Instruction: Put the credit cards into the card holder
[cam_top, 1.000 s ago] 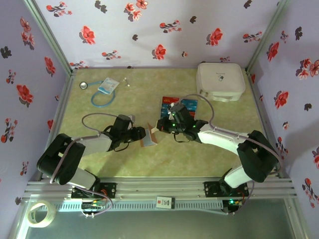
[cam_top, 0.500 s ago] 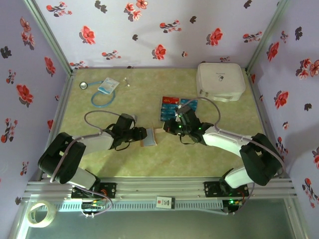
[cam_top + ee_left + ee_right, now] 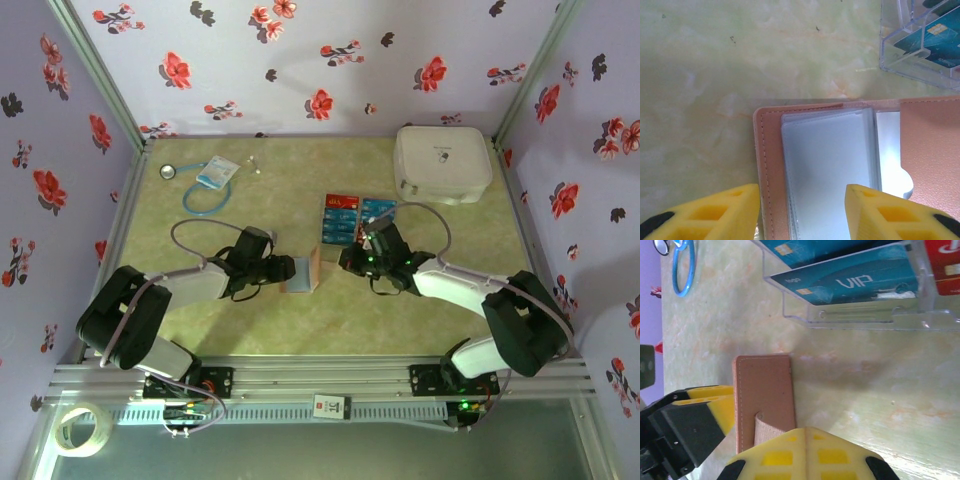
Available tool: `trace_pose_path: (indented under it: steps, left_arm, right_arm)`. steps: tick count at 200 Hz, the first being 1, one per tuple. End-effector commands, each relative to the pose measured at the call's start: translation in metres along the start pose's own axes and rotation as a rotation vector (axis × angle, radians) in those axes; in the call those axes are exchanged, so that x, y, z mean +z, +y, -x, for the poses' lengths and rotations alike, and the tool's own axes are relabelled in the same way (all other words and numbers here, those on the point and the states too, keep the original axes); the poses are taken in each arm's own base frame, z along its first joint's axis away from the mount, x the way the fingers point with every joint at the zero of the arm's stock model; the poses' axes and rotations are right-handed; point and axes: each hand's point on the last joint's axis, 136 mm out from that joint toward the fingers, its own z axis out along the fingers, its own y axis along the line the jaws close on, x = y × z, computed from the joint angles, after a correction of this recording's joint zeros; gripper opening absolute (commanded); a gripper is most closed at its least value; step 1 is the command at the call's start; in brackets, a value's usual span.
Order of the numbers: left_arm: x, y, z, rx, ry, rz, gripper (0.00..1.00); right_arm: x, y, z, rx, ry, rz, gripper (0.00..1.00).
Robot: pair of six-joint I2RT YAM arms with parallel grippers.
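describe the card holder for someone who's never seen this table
Find the big white case at the far right of the table, then come nearer past the clear rack of red and teal credit cards. Between the left gripper and right gripper is the card holder: a small tan-pink stitched wallet showing clear plastic sleeves, unlike the printed cards.

lab test booth: floral paper walls (image 3: 300, 60), aluminium frame (image 3: 320, 375).
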Motion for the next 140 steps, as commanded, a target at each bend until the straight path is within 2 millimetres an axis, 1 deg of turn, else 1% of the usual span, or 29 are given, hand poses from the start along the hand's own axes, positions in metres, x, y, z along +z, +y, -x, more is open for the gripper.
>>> trace_pose_path:
  steps: [1,55,85,140]
  left_arm:
    - [0.0,-0.003,0.003,0.034,-0.002,0.016,0.49]
    - [0.002,-0.003,0.003,0.044,0.004,0.02,0.5]
    - [0.002,-0.002,0.003,0.055,0.012,0.027,0.5]
    - [-0.008,-0.005,0.011,0.101,-0.006,0.048,0.53]
  right_arm:
    - [-0.004,-0.006,0.002,0.004,-0.021,-0.007,0.0]
    - [0.001,-0.026,-0.004,0.022,-0.01,-0.043,0.0]
    - [0.003,-0.034,-0.005,0.027,-0.008,-0.058,0.0]
    - [0.002,-0.044,-0.004,0.035,-0.009,-0.079,0.0]
